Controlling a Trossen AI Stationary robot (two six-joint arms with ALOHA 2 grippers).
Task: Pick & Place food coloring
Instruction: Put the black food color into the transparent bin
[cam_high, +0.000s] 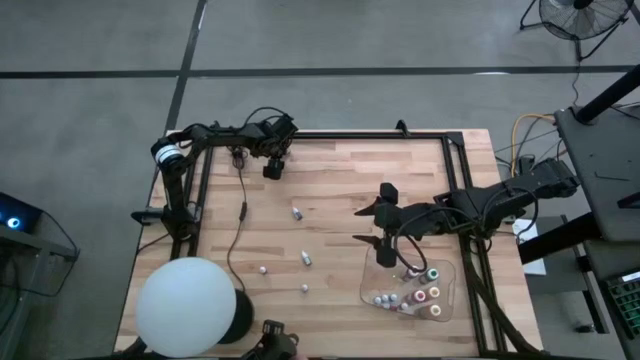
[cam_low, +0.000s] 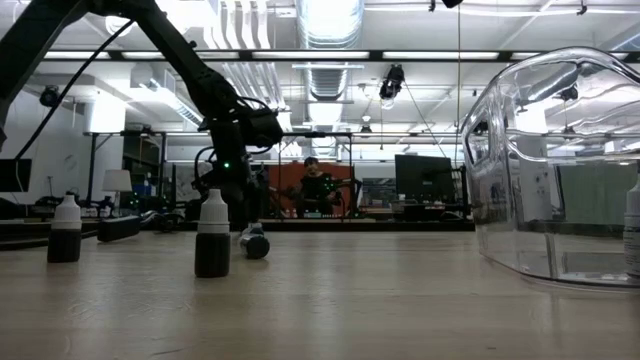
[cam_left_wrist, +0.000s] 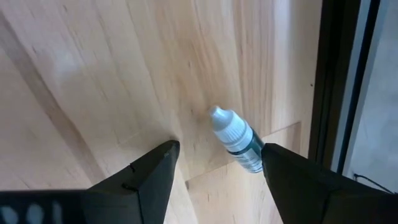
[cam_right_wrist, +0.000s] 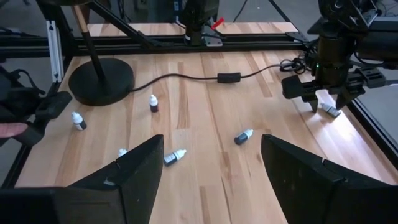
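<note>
A food coloring bottle (cam_left_wrist: 239, 141) with a white cap and a dark teal body lies on its side on the wooden table near the far left corner. My left gripper (cam_left_wrist: 214, 168) is open and points steeply down at it, one finger on each side; the right wrist view also shows this gripper (cam_right_wrist: 326, 102) over the bottle (cam_right_wrist: 330, 111). Several more small bottles stand or lie loose mid-table, one of them (cam_high: 297, 212) near the middle. My right gripper (cam_high: 372, 225) hangs open above the table beside the clear tray (cam_high: 365, 285), nothing between its fingers. My left gripper has one finger (cam_left_wrist: 292, 180) right beside the bottle's bottom end (cam_left_wrist: 254, 163). I cannot tell whether the two touch. The other finger stands clear of the cap end, and the bottle lies flat on the table.
The clear tray holds several capped bottles (cam_high: 405, 297). A big white ball (cam_high: 190, 305) on a black base fills the near left corner, and its cable (cam_high: 240, 215) runs across the table's left part. A black frame rail (cam_left_wrist: 339, 81) borders the table close to the left gripper.
</note>
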